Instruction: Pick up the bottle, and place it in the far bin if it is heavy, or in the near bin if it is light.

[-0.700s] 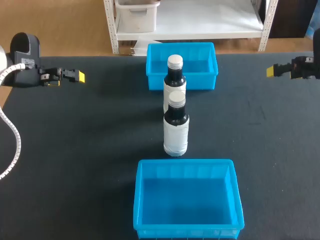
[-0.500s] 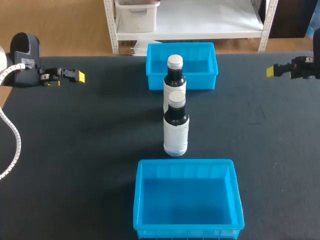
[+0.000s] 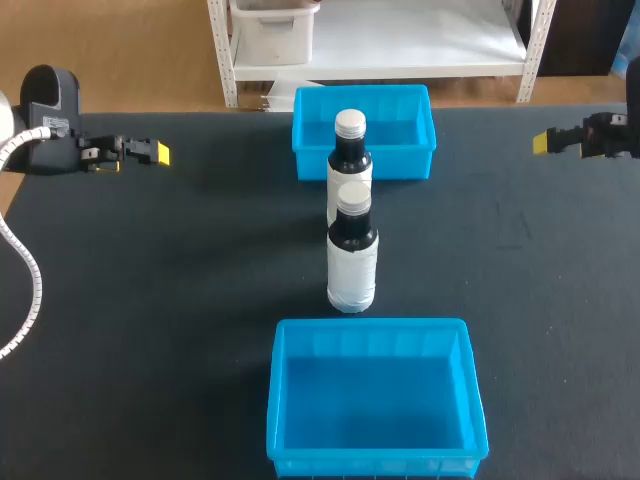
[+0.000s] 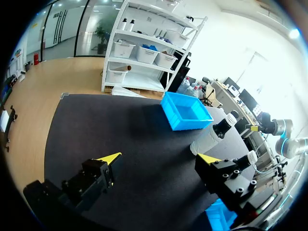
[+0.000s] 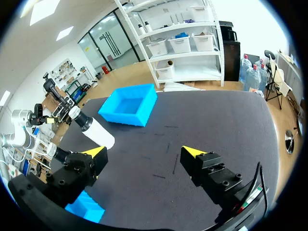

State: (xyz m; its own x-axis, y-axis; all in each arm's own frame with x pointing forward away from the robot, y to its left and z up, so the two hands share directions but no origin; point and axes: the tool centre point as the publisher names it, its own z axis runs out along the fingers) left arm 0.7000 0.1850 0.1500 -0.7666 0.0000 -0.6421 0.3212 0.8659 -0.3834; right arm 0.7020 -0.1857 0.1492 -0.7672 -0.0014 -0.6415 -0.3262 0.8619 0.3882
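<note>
On the dark counter [image 3: 180, 290], centre line, from the robot outward: near bin [image 3: 372, 326], near bottle [image 3: 352, 262], far bottle [image 3: 350, 160], far bin [image 3: 312, 160].

- Both bins are bright blue plastic with nothing inside.
- Near bottle: upright, dark body, white label, pale cap. It stands between the two bins, just beyond the near bin's far rim and not touching it.
- Far bottle: same make, upright, right behind the near one (from the head view I cannot tell whether they touch). It stands on the counter in front of the far bin, not inside it.
- Left gripper [image 3: 150, 152]: at the far left of the counter, well apart from both bottles. In its wrist view the left gripper [image 4: 159, 158] has its yellow-tipped fingers spread wide with only bare counter between them. The far bottle [image 4: 211, 138] and far bin [image 4: 186, 113] lie ahead, and the near bottle's cap [image 4: 250, 156] peeks past one finger.
- Right gripper [image 3: 546, 142]: at the far right edge, also well apart from the bottles. In its wrist view the right gripper [image 5: 144, 152] is likewise spread wide and holds nothing. The far bin [image 5: 126, 113] and far bottle [image 5: 96, 132] lie ahead, and a corner of the near bin [image 5: 86, 206] shows beneath one finger
</note>
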